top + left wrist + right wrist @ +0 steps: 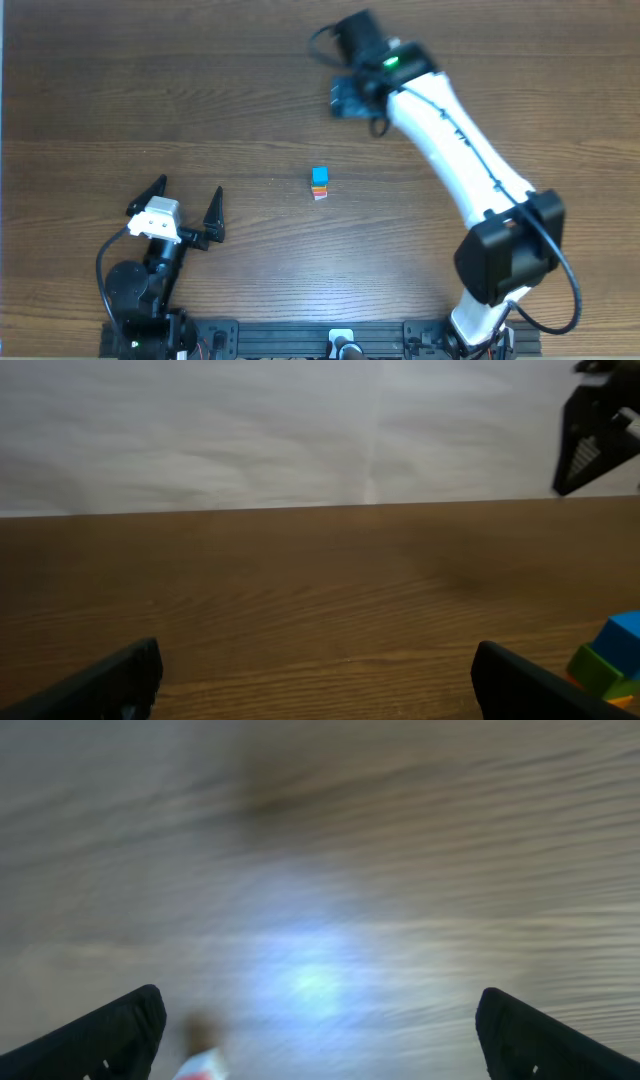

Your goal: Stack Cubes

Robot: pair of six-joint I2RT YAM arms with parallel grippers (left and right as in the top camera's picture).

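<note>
You look close to finished, judging by how things lie. A single stack of small coloured cubes (pixel 320 185) stands near the middle of the brown wooden table (pixel 120 90). The small blue cube (pixel 319 176) is on top. The left wrist view shows a green cube (pixel 600 668) under it and an orange cube (pixel 625 700) below that. From above, a reddish layer sits at the bottom, too small to make out clearly. I can spot no loose cube lying on the table, so what's left is probably just to check the stack is square and stable.

The stack rests directly on the wood, not in any tray or box.

Your left gripper (pixel 190 187) sits low near its base with its fingers spread wide and nothing between them, well apart from the stack. Your right gripper (pixel 350 97) is raised far up the table. Its fingers are also spread and empty, with bare wood beneath.
</note>
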